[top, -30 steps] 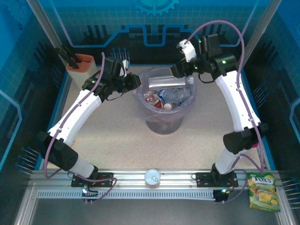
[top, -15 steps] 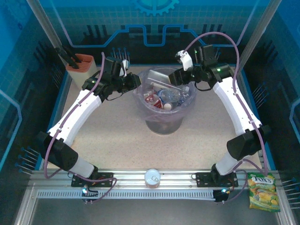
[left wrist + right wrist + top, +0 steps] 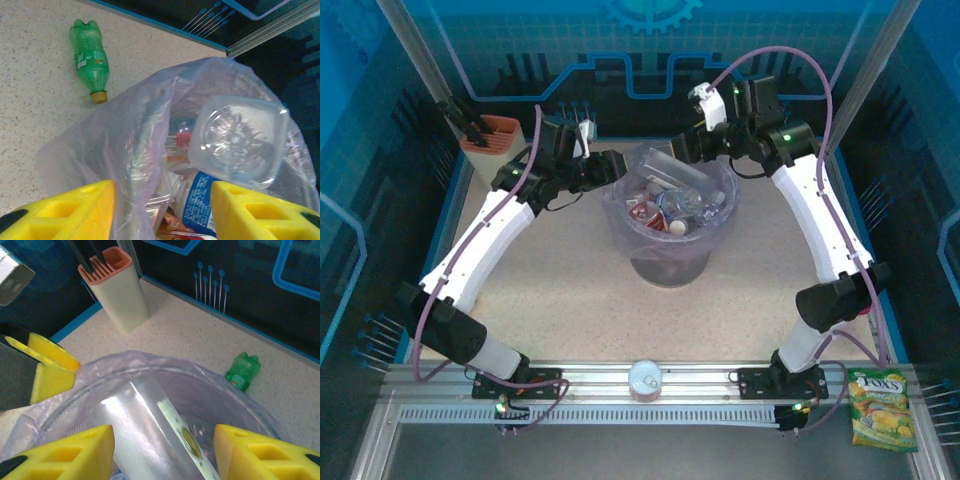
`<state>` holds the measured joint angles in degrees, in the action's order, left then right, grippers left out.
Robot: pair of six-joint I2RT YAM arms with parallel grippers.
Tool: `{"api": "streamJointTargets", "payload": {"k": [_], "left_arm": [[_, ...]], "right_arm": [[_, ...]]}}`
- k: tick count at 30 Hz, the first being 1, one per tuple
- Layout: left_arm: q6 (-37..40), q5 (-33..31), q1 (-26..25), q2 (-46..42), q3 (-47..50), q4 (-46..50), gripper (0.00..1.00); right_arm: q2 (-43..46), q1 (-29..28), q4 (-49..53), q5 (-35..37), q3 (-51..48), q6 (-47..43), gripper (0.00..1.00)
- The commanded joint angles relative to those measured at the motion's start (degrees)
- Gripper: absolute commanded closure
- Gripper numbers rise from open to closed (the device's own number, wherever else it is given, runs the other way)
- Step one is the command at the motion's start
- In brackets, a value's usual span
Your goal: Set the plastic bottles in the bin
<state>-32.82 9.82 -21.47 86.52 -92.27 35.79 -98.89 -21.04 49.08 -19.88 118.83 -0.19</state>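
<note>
You're at the drop-off step: the bin (image 3: 670, 262) sits mid-table with bottles (image 3: 672, 208) piled inside. Your left gripper (image 3: 612, 165) is spread wide and empty over its left rim. Your right gripper (image 3: 164, 440) is spread too, with a clear bottle (image 3: 145, 430) lying just under it, can't tell if they touch. Next I'd grab the green bottle (image 3: 90, 57) lying beyond the bin, so plan a reach around it

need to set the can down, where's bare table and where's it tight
Bare table lies between the bin and the near rail. Tight: the bin's rim, with left gripper and right gripper there; a green bottle lies behind it.
</note>
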Motion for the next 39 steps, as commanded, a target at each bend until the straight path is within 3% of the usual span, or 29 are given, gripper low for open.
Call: {"api": "streamJointTargets", "payload": {"k": [1,5,14,24,29,32,39], "left_arm": [[1.7,-0.4,0.5,-0.9,-2.7,1.5,0.44],[1.5,-0.4,0.5,-1.8,-1.2,1.6,0.45],[0.0,0.1,0.5,-2.7,1.8,0.2,0.46],[0.0,0.1,0.5,-2.5,2.3,-0.1,0.49],[0.5,0.4,0.5,-2.0,0.4,0.0,0.48],[1.8,-0.2,0.5,-1.6,-1.8,1.0,0.45],[6.6,-3.2,1.7,-2.6,-5.0,2.9,0.23]], "right_arm": [[-4.2,-3.9,2.4,0.9,3.6,-1.9,0.43],[-7.1,-6.0,3.9,3.8,3.7,-4.1,0.42],[-9.0,-7.3,3.5,-2.1,0.3,-4.5,0.46],[-8.9,-8.7,2.7,-3.9,-4.3,-4.0,0.47],[-9.8,-8.1,2.8,-3.2,1.9,-2.8,0.46],[-11.1,-8.0,3.5,-3.0,7.1,-2.1,0.43],[-11.9,-6.8,3.0,-1.8,13.9,-0.5,0.32]]}}
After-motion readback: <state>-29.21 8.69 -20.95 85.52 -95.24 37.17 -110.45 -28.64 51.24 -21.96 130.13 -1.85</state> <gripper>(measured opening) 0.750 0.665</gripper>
